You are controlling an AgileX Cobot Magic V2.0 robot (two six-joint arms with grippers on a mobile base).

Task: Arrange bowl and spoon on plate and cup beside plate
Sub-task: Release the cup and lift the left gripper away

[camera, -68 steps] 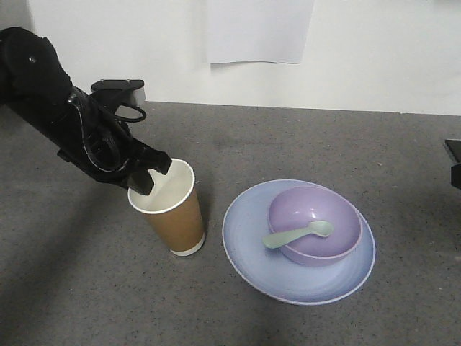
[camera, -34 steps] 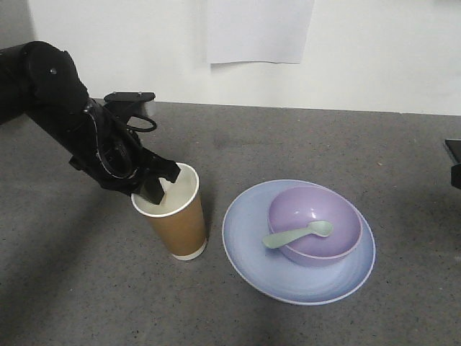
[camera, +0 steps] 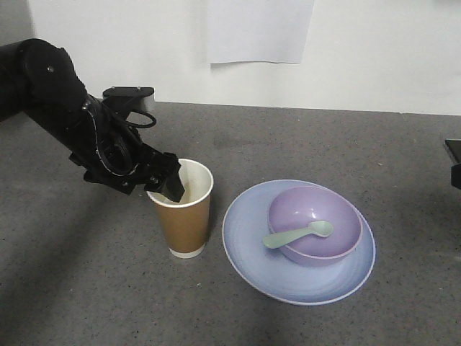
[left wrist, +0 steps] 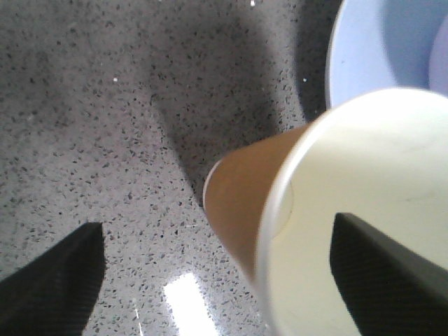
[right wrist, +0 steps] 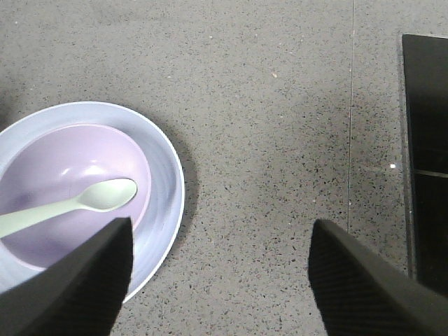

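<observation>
The brown paper cup [camera: 184, 223] stands upright on the grey table, just left of the pale blue plate [camera: 248, 245]. My left gripper [camera: 171, 186] is at the cup's rim and open. In the left wrist view one finger is inside the cup [left wrist: 245, 203] and the other hangs outside over the table, both clear of the wall. The lilac bowl [camera: 317, 216] sits on the plate with the mint spoon [camera: 295, 234] lying across it. My right gripper [right wrist: 220, 280] hovers open over bare table right of the plate [right wrist: 164, 175], bowl [right wrist: 63, 161] and spoon [right wrist: 84, 199].
A white sheet [camera: 259, 29] hangs on the back wall. A black panel [right wrist: 427, 140] lies at the table's right side, also seen as a dark shape [camera: 454, 162] at the right edge. The plate's rim [left wrist: 371, 49] shows just beyond the cup.
The cup has shifted right toward the plate and gone from slightly tilted to upright. The left arm moved right with it. Bowl, spoon and plate have not moved.
</observation>
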